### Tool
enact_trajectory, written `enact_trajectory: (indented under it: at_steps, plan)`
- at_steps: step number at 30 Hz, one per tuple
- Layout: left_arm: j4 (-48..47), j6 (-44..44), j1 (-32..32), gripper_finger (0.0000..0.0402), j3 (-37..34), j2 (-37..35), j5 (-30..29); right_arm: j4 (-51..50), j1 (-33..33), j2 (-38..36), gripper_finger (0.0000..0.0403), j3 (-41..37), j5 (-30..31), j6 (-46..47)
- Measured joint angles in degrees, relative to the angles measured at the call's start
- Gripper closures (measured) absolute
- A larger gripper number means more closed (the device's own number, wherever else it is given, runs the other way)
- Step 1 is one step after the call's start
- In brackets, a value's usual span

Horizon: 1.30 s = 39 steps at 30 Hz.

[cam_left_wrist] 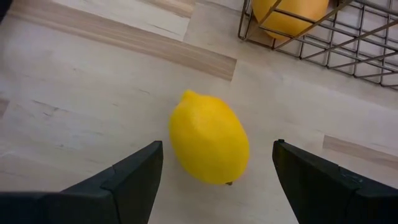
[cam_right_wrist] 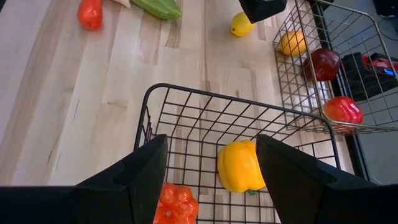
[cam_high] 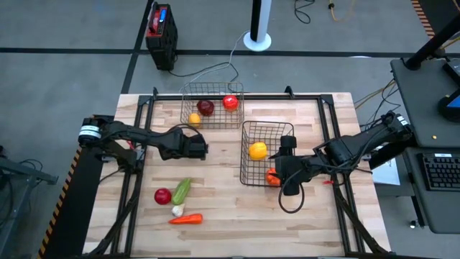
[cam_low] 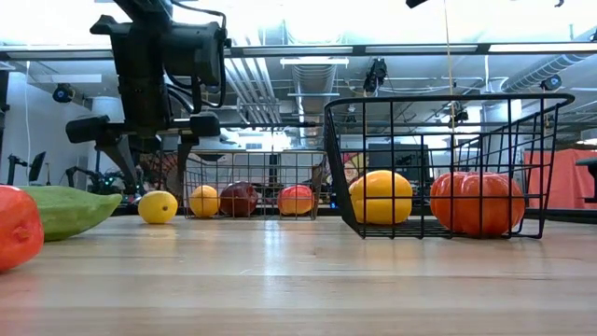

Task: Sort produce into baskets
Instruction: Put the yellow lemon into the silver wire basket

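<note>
While its fingers stand apart, the left gripper [cam_left_wrist: 214, 180] straddles a lemon [cam_left_wrist: 209, 138] at frame centre. Right gripper [cam_right_wrist: 211, 180], fingers apart, hangs over the basket [cam_right_wrist: 186, 106] holding a yellow pepper [cam_right_wrist: 239, 166].

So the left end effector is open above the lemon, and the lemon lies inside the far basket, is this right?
Not quite. The left end effector is open above the lemon, but the lemon lies on the bare table, outside the far basket and beside its wall. The left wrist view shows it, and the low view agrees.

text: none legible; labels: none legible; numbers and signs: none legible
</note>
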Motion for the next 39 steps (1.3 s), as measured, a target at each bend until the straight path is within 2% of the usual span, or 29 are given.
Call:
enact_trajectory:
  at_steps: [19,30,39]
  plan:
    - [0.43,0.68,0.97,0.0118,0.09,7.91,1.83,-0.04,0.0,-0.02,0.0165,0.0,0.0,-0.15]
    - [1.42,2.64,1.98,0.0144,0.13,10.86,1.84,-0.06,-0.01,-0.02,0.0165,0.0,-0.02,0.07]
    - [1.42,3.1,1.94,0.0187,0.26,12.74,0.59,-0.07,-0.02,-0.02,0.0165,-0.01,-0.04,0.08]
